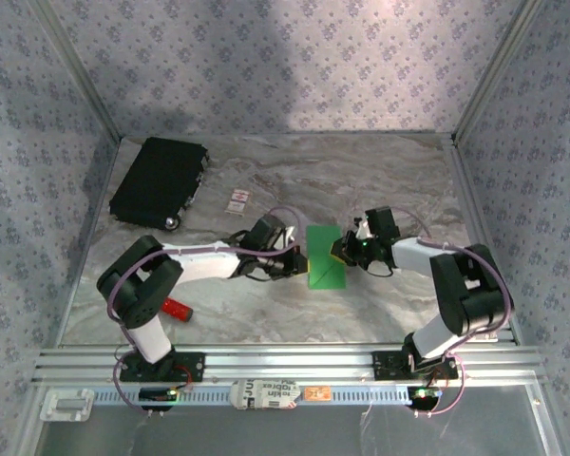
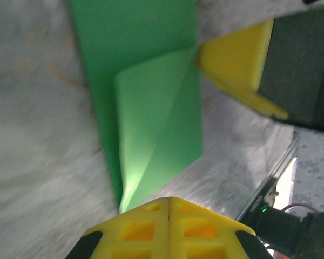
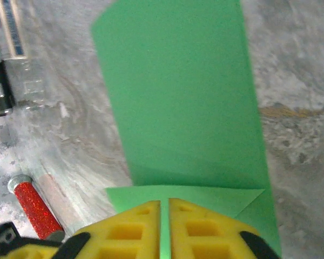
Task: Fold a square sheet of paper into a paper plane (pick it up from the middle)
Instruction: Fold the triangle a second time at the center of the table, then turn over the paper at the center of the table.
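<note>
A: Fast pass, biggest first. Marble surface. The black case sits at the far left, well apart from the work.

B: Task thing?

A: The green sheet lies flat mid-surface, between the two arms. Its outline is a long rectangle, not a square, with a triangular flap turned over toward the near end. No dart shape yet.

B: Claws?

A: The left claw has its fingers pressed together at the sheet's left edge, by the flap's tip. I can't tell if any paper is caught in it. The right claw is slightly open, on the flap at the right edge. Green shows in the gap, so I read it as not pinching the folded layer.

B: Step?

A: My call is early. A nose corner fold is in hand and the flap is being set or creased. Most of the folding is left.

B: Next move needs?

A: Likely one claw pins the sheet while the other presses along the diagonal crease, then the matching corner. Thin paper should slide on marble and spring open unless pressed firmly.

B: Small stuff?

A: The red tool is near the left arm and the white card is near the case. Both are well apart from the sheet.
</note>
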Tool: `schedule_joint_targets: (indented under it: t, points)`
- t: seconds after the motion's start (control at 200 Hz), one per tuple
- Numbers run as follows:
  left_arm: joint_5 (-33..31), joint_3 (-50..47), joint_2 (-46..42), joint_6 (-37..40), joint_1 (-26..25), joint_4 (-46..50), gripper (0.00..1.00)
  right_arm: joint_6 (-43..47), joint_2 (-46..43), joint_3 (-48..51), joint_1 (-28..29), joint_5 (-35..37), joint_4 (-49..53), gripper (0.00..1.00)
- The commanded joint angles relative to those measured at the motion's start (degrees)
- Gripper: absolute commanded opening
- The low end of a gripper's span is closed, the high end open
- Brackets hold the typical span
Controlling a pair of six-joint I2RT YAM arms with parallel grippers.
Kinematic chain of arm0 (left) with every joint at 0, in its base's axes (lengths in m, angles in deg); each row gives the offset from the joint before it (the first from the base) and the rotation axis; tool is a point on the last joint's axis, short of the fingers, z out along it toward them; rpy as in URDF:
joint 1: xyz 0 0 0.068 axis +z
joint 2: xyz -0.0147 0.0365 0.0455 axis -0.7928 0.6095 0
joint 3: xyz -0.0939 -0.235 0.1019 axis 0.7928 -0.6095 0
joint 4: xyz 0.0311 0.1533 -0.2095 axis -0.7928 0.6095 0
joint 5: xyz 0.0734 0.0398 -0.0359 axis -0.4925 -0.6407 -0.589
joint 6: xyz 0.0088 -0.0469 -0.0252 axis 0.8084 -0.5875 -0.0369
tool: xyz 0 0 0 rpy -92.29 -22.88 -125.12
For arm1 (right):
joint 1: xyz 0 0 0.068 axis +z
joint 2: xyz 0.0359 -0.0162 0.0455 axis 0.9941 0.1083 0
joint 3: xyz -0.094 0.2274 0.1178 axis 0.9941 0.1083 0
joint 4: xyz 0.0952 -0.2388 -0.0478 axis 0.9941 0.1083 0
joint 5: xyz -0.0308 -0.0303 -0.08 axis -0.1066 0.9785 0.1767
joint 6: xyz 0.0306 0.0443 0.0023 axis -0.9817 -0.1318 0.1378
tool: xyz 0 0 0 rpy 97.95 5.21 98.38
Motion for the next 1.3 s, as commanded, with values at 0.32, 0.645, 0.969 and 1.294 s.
schedule_joint_targets:
  t: [0.32,0.645,0.969,1.294]
  points:
    - [0.0,14.7,11.4,10.3,0.9,12.4,0.05,-2.2,-15.7,5.0,-0.5,7.5,14.5,0.35]
    - [0.4,15.6,16.0,11.9,1.4,14.1,0.03,-6.6,-16.6,6.6,2.8,8.2,15.9,0.41]
    - [0.3,9.9,15.1,9.7,1.4,10.9,0.02,-8.7,-13.0,5.4,7.9,10.0,15.3,0.44]
    - [0.1,9.2,14.5,9.5,1.4,10.5,0.02,-8.4,-10.6,4.7,8.6,12.6,17.2,0.46]
